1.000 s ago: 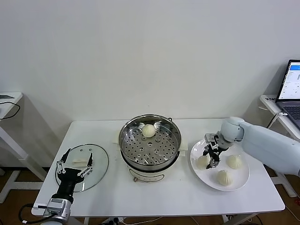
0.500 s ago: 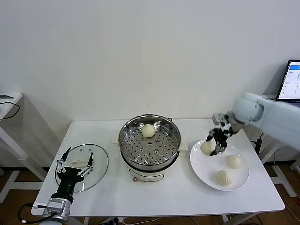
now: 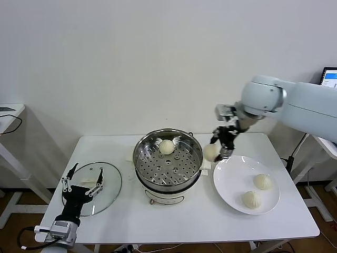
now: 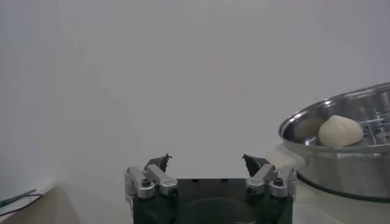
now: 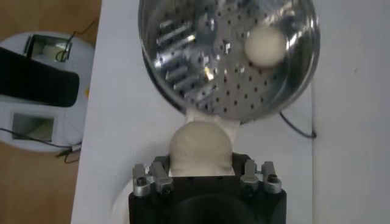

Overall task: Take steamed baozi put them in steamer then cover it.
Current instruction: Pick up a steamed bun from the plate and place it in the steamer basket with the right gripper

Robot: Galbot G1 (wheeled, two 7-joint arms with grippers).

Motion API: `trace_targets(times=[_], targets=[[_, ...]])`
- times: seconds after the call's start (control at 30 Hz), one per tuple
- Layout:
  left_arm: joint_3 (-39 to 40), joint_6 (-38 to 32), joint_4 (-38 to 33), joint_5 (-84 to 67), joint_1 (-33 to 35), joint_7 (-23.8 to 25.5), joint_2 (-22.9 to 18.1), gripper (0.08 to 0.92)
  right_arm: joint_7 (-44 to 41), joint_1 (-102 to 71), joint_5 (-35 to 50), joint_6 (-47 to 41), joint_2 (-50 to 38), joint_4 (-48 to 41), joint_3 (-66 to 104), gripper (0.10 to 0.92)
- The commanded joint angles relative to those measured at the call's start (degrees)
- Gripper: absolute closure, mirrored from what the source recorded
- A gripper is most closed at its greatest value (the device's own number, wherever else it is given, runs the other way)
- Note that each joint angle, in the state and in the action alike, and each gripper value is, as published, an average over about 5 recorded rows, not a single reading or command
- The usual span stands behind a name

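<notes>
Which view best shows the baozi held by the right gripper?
The right wrist view: the held baozi fills the centre, clamped in the right gripper. The head view shows it small, beside the steamer. The left wrist view misses it.

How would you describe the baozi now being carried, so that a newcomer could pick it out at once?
Find the steamer in the middle of the table. Just off its right rim, beside the white plate, the right gripper holds one baozi in the air. It alone rests on nothing.
</notes>
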Motion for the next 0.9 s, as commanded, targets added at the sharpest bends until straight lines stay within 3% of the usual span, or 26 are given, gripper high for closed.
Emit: trace_targets(times=[0.03,0.53,0.9], targets=[[-0.74,0.09,-0.12,-0.15,0.01,0.03,-0.05,0.177,2.85,-2.46,4.44,-4.55,15.66,-4.51,2.15,0.364],[-3.39,0.13,0.84,-0.54,0.08,0.44,-0.22,0.177,1.54,-15.23,-2.88,-2.65,32.73,-26.65,7.49,0.354],[-3.63,0.06,1.28,-0.90,-0.20,0.54,-0.19,0.177,-0.09,-21.11,-8.43,-1.08,37.77,-34.72,8.45,0.345]])
